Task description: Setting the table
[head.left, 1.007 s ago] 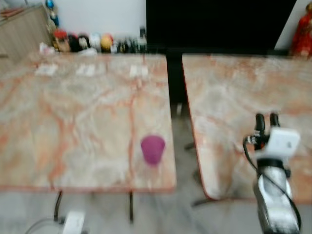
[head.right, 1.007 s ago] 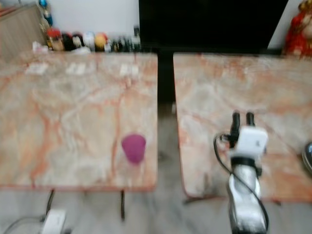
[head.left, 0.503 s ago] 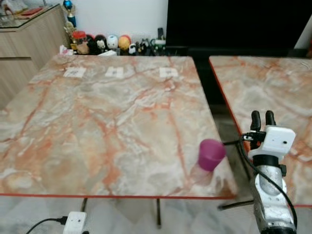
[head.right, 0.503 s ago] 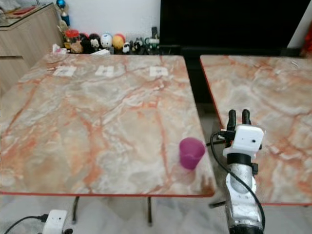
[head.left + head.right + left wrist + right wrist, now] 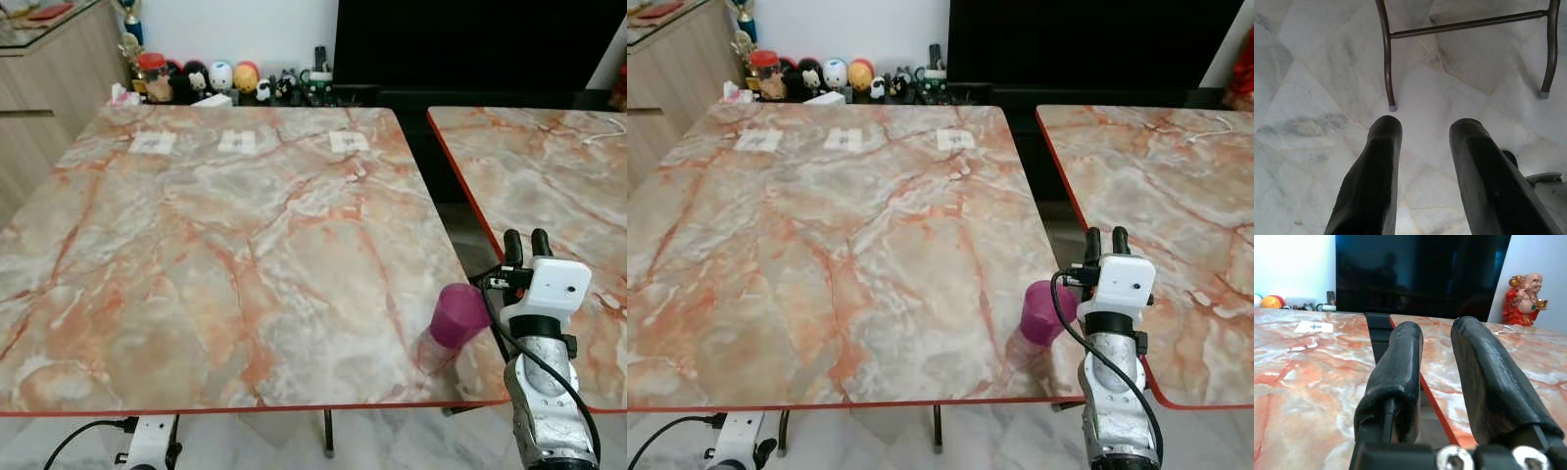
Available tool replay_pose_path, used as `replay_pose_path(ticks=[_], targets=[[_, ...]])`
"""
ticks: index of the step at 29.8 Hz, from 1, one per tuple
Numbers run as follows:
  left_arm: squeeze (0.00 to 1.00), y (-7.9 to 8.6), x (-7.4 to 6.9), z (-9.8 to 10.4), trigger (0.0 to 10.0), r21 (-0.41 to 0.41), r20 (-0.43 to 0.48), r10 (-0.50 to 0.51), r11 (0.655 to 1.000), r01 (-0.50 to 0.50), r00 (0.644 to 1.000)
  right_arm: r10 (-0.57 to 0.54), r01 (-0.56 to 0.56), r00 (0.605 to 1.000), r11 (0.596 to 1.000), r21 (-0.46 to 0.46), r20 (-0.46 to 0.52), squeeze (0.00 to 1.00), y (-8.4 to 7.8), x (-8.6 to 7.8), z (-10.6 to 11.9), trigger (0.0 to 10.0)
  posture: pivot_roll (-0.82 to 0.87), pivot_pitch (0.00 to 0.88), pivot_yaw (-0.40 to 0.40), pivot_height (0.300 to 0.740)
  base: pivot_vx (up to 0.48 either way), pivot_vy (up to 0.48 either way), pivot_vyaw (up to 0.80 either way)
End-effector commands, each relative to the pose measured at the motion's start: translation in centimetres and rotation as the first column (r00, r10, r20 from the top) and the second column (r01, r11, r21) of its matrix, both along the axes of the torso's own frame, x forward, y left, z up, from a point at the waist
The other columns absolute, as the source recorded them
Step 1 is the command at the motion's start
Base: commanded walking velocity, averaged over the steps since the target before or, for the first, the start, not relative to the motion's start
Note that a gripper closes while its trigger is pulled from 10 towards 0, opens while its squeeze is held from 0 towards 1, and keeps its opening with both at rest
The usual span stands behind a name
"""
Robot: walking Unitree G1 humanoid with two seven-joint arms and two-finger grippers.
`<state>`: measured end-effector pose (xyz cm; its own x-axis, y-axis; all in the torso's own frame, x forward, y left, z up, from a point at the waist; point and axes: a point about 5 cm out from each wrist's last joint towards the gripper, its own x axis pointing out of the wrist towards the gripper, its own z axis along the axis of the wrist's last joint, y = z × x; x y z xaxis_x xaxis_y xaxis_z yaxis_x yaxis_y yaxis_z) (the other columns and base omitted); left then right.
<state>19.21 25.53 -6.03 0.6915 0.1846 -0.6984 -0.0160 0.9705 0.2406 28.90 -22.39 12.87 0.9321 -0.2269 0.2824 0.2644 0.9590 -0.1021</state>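
Observation:
A purple cup (image 5: 458,315) stands upright on the left marble table (image 5: 196,245), close to its near right corner. My right gripper (image 5: 526,243) is raised just right of the cup, over the gap between the tables. It points away from me, and its fingers (image 5: 1400,357) are slightly apart with nothing between them. My left gripper (image 5: 1425,127) hangs low over the tiled floor near the table legs (image 5: 1387,58), open and empty.
A second marble table (image 5: 549,166) stands to the right across a narrow gap. Three white paper tags (image 5: 237,141) lie along the left table's far edge. Figurines (image 5: 211,78) and a dark screen (image 5: 1087,44) stand behind, with a cabinet (image 5: 49,69) at far left.
The camera has swung and the blur is gone, so the cup now appears further right, beside my right arm. The right arm has moved along with the camera.

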Motion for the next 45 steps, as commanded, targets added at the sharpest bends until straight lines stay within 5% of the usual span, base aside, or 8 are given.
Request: replay_pose_path(ticks=[1, 21, 22, 24, 29, 38, 39, 45], targets=[[0.0, 0.0, -0.2, -0.1, 10.0, 0.014, -0.009, -0.024, 1.0, 0.025, 1.0, -0.006, 0.006, 1.0, 1.0, 0.014, 0.005, 0.0, -0.2, -0.2, 0.1, 10.0, 0.13, 0.0, -0.022, 0.74, 0.0, -0.48, 0.0], [0.0, 0.1, -0.5, -0.3, 10.0, 0.001, -0.016, 0.005, 1.0, -0.005, 1.0, 0.059, -0.059, 0.998, 0.998, 0.022, 0.004, 0.0, 0.7, -0.7, 0.2, 10.0, 0.12, 0.0, -0.024, 0.74, 0.0, -0.096, 0.0], [0.0, 0.1, -0.5, -0.3, 10.0, 0.002, -0.017, 0.004, 1.0, -0.004, 1.0, 0.079, -0.079, 0.997, 0.995, 0.059, 0.014, 0.9, 1.1, -0.9, 0.3, 10.0, 0.12, 0.0, -0.024, 0.74, 0.0, 0.0, 0.0], [0.0, 0.1, -0.6, -0.3, 10.0, 0.002, -0.016, 0.004, 1.0, -0.004, 1.0, 0.088, -0.09, 0.996, 0.992, 0.087, 0.024, 1.0, 1.4, -1.0, 0.4, 10.0, 0.12, 0.0, -0.025, 0.74, 0.0, 0.0, 0.0], [0.0, 0.1, -0.5, -0.2, 10.0, 0.003, -0.011, 0.004, 1.0, -0.003, 1.0, 0.109, -0.116, 0.993, 0.977, 0.18, 0.046, 1.0, 2.6, -1.4, 1.0, 10.0, 0.12, 0.0, -0.026, 0.74, 0.0, 0.0, 0.0], [0.0, -0.4, -0.4, -0.3, 10.0, 0.002, -0.001, -0.005, 1.0, 0.005, 1.0, 0.183, -0.179, 0.983, 0.959, 0.219, 0.003, 1.0, 3.9, -2.8, 2.0, 10.0, 0.11, 0.003, -0.03, 0.74, 0.0, 0.0, 0.0], [0.0, -0.4, -0.3, -0.3, 10.0, 0.001, 0.0, -0.005, 1.0, 0.005, 1.0, 0.196, -0.184, 0.979, 0.963, 0.198, -0.047, 0.02, 4.2, -3.3, 1.9, 10.0, 0.11, 0.003, -0.03, 0.74, 0.0, 0.0, 0.0], [0.0, -0.5, -0.2, -0.2, 10.0, -0.003, 0.001, -0.011, 1.0, 0.011, 1.0, 0.176, -0.14, 0.973, 0.964, 0.226, -0.15, 0.0, 3.7, -3.9, 1.1, 10.0, 0.1, 0.002, -0.03, 0.74, 0.0, 0.0, 0.0]])
